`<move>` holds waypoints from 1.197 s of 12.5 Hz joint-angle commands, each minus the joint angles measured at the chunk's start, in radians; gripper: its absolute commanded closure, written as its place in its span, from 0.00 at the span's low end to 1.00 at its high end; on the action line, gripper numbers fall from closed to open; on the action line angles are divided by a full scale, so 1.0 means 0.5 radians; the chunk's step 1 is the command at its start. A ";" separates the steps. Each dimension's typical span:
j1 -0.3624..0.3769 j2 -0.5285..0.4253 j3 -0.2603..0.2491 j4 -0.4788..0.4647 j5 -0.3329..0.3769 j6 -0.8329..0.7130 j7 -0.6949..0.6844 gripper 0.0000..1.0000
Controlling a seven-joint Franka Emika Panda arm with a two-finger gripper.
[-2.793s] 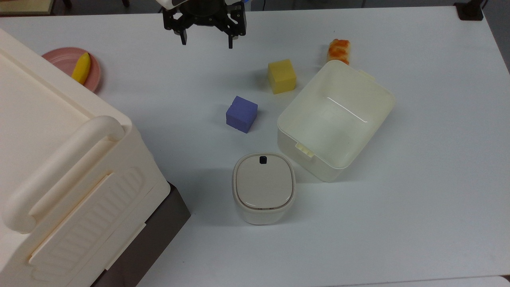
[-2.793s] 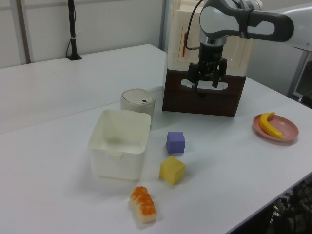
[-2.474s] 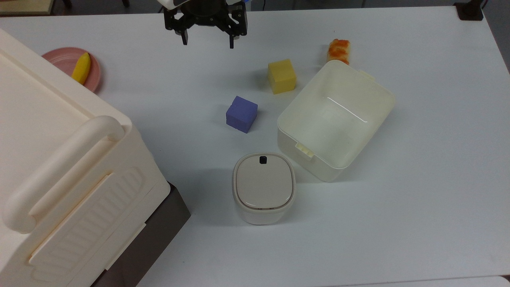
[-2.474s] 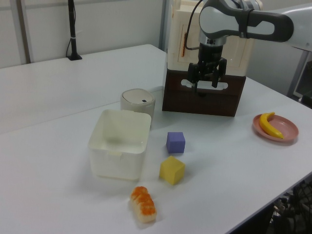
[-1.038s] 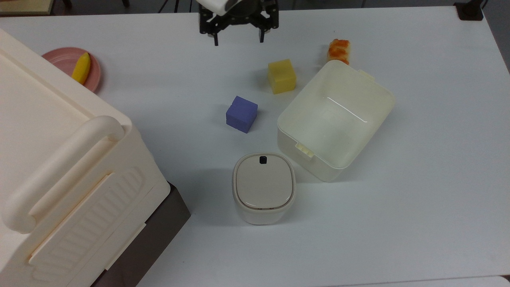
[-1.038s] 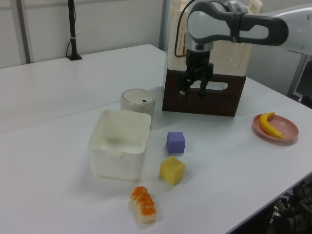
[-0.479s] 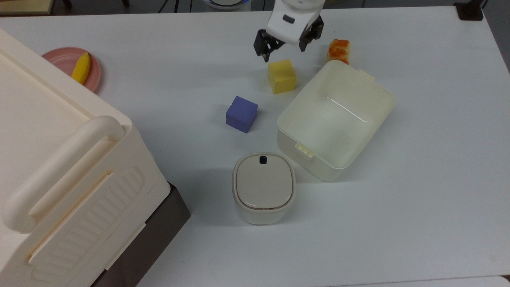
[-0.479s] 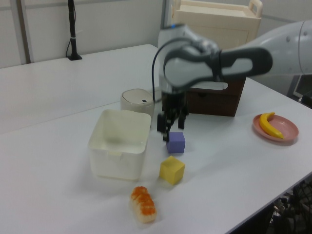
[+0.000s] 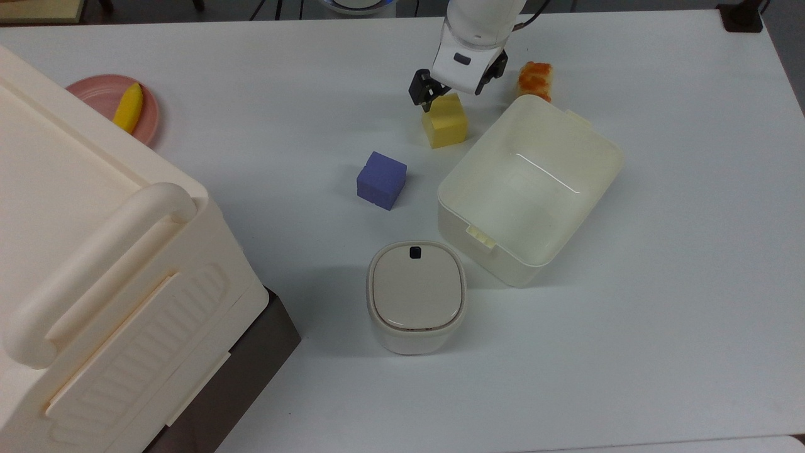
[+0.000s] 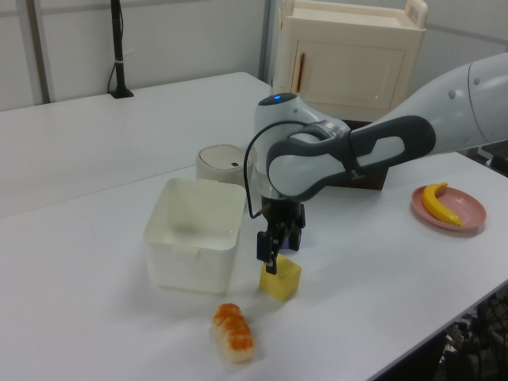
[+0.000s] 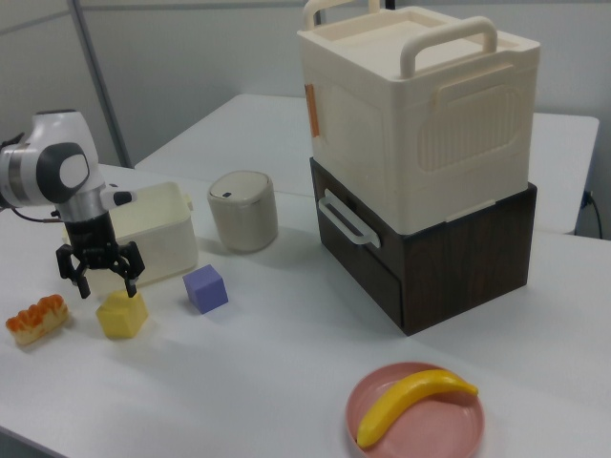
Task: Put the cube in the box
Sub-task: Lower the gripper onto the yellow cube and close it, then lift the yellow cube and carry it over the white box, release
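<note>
No readable writing shows anywhere. On the white table, the gripper hovers just above the yellow cube, fingers spread apart and holding nothing. The box sits just beside the yellow cube, on the top view's right. A purple cube lies near.

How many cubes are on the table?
2. The yellow cube sits under the gripper, beside the box. The purple cube sits apart, nearer the lidded bin.
</note>
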 commanded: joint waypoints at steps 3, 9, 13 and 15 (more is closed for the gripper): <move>0.025 0.117 -0.024 -0.085 -0.137 0.191 0.069 0.35; 0.022 -0.138 -0.040 0.181 -0.057 -0.265 -0.004 1.00; -0.012 -0.062 -0.070 0.764 0.222 -0.478 0.151 1.00; 0.006 0.134 -0.055 1.043 0.231 -0.426 0.458 1.00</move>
